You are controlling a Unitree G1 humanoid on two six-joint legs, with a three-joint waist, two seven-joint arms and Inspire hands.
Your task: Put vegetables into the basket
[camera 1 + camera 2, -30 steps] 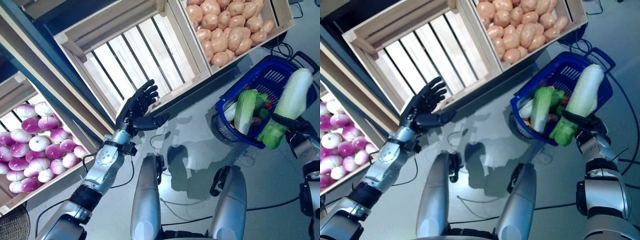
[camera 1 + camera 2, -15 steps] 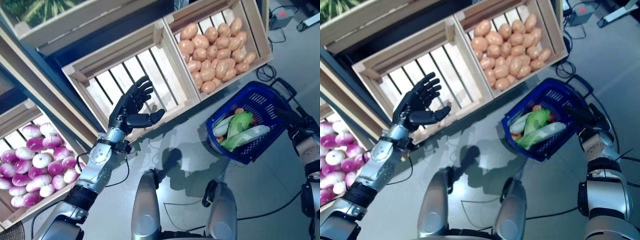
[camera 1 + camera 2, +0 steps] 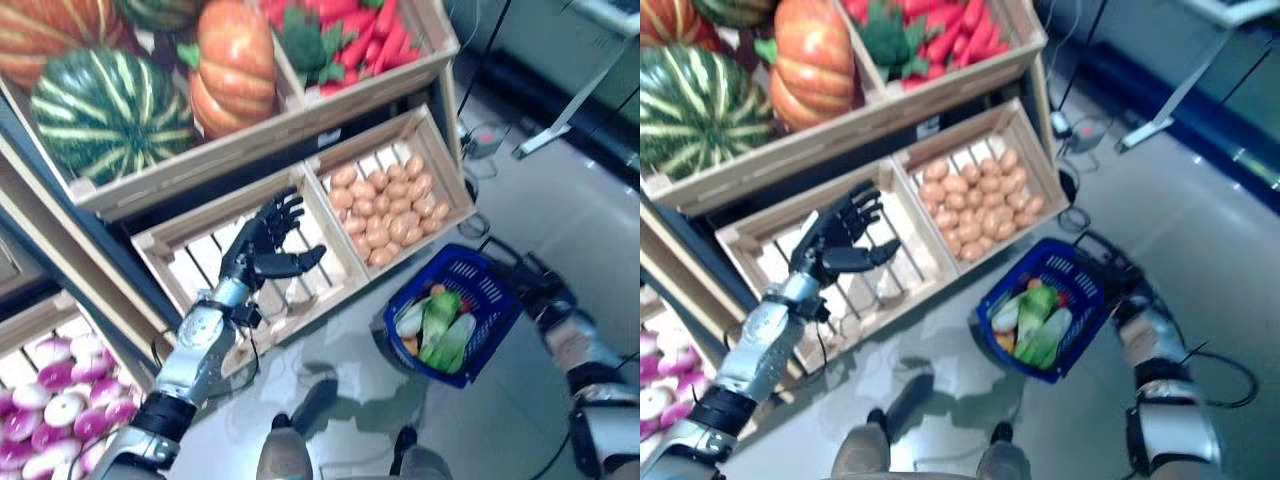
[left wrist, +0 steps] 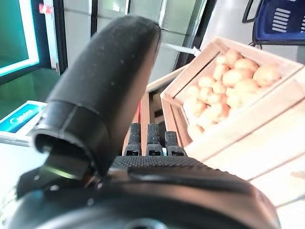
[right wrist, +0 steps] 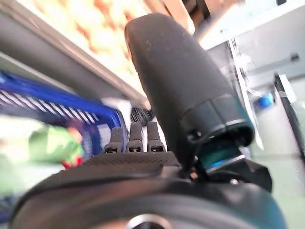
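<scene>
Wooden produce crates (image 3: 390, 195) are faced; the left hand (image 3: 262, 240) is spread empty, the right hand (image 3: 535, 290) straight-fingered beside the blue plastic basket (image 3: 450, 315). Firm, light tan potatoes (image 3: 380, 205) are best gripped around the middle.

The turnips (image 3: 55, 425) are cut off at the picture's left edge. The right hand (image 3: 535, 290) by the basket (image 3: 452, 312) is too blurred to read its fingers. The basket's lower vegetables lie hidden under the greens (image 3: 440, 325).

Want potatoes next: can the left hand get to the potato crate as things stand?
Probably yes. The left hand is open and empty over the bare crate, and the potatoes lie uncovered in the crate beside it, nothing between.
</scene>
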